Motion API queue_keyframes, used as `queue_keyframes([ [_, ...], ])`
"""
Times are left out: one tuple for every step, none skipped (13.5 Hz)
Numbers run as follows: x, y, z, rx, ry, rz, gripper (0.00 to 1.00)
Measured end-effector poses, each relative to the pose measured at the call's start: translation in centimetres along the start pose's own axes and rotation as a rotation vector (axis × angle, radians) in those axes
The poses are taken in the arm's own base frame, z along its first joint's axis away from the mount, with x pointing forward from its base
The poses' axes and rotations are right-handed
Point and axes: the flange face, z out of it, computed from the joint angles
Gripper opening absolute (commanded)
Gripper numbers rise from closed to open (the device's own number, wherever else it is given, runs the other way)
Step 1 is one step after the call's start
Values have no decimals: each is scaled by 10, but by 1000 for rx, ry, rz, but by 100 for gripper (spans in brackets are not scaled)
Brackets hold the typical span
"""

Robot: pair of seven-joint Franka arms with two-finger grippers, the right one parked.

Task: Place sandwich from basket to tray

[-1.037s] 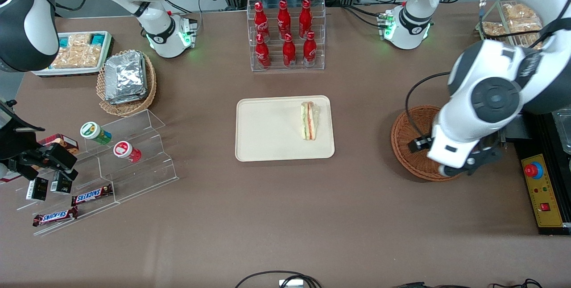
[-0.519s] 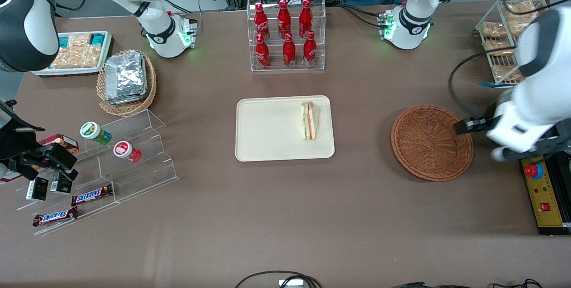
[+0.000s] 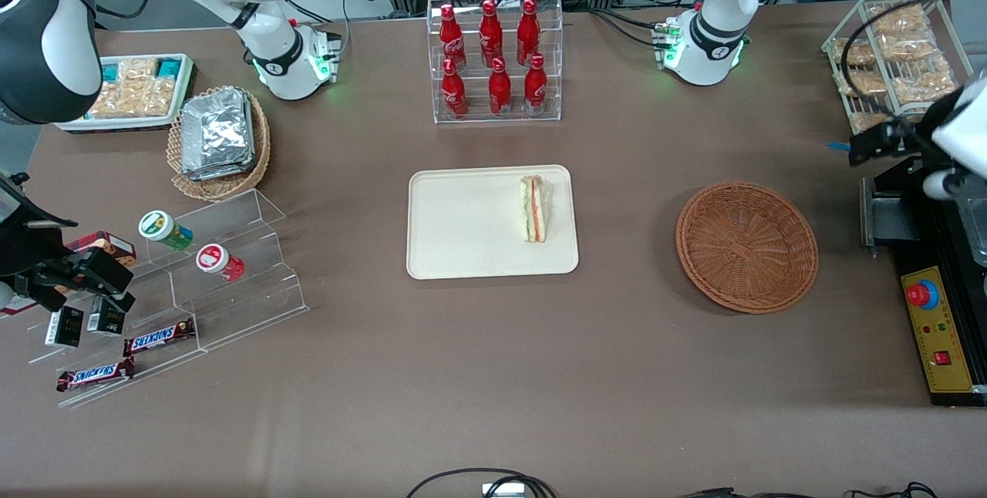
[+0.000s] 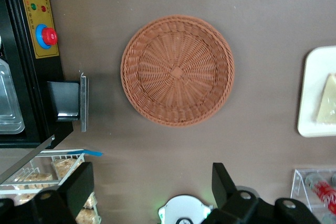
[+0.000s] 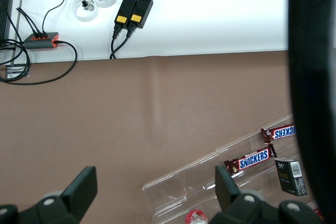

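Front view: sandwich [image 3: 535,209] lies on tray [image 3: 463,224] at frame centre, so delivery looks complete; basket [image 3: 746,247], right of centre, is bare.

Left wrist view: gripper [image 4: 149,195] hangs off to the side of the basket, fingers [image 4: 79,187] spread wide, holding nothing (apparently clear of work).

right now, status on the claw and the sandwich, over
Claw open, empty, high near the working arm's end of the table. Sandwich on the tray. Basket empty. Nothing in the way.
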Motion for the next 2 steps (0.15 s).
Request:
queue_keyframes([
  [-7, 10, -7, 2, 6, 20, 100],
  [-12, 22, -14, 8, 14, 40, 100],
])
